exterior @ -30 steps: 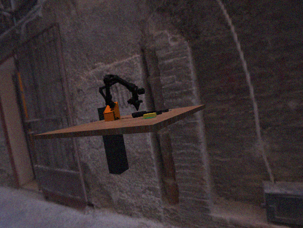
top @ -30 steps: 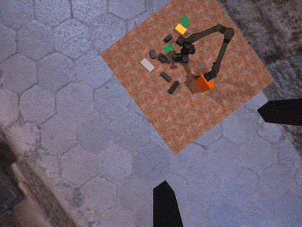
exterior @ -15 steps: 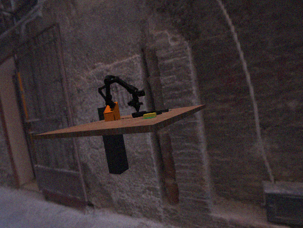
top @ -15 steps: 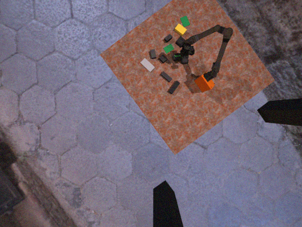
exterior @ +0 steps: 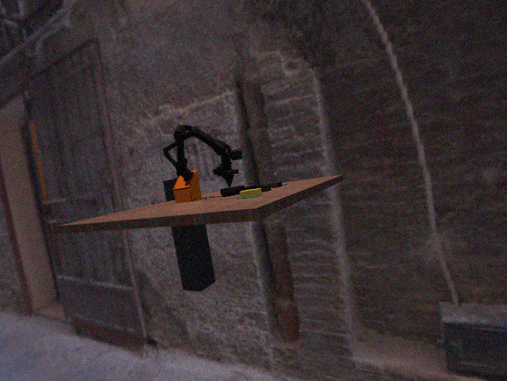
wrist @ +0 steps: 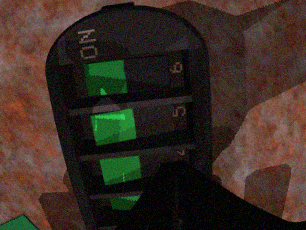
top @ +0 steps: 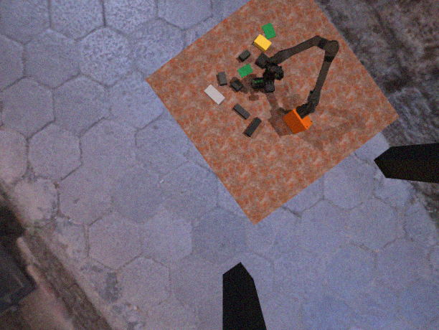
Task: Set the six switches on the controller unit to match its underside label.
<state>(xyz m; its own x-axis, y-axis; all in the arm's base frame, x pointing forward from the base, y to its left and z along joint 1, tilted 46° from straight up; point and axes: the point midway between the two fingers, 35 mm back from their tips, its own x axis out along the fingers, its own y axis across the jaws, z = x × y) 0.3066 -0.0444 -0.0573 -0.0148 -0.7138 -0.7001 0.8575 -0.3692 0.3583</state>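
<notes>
The dark grey controller unit (wrist: pixel 145 30) (top: pixel 257 82) sits with its switches facing up. In the wrist view, rocker 6 (wrist: pixel 106 77), rocker 5 (wrist: pixel 114 127) and rocker 4 (wrist: pixel 121 170) show green at the ON-marked side. A further rocker (wrist: pixel 125 202) is partly covered, and the rest are hidden by the fingers or out of view. I cannot tell surely which ends are pressed. The label is hidden underneath. My gripper (wrist: pixel 173 171) (exterior: pixel 229 185) is shut and empty, with its tips over the unit beside rocker 4; contact is unclear.
A yellow block (top: pixel 262 42) (exterior: pixel 250 192), a green plate (top: pixel 244 70), another green plate (top: pixel 269 31) and a white block (top: pixel 214 95) lie around the unit. Several dark modules, including one long block (top: pixel 252 127), are nearby. The orange arm base (top: pixel 297 122) (exterior: pixel 187 191) stands on the bench (top: pixel 258 186).
</notes>
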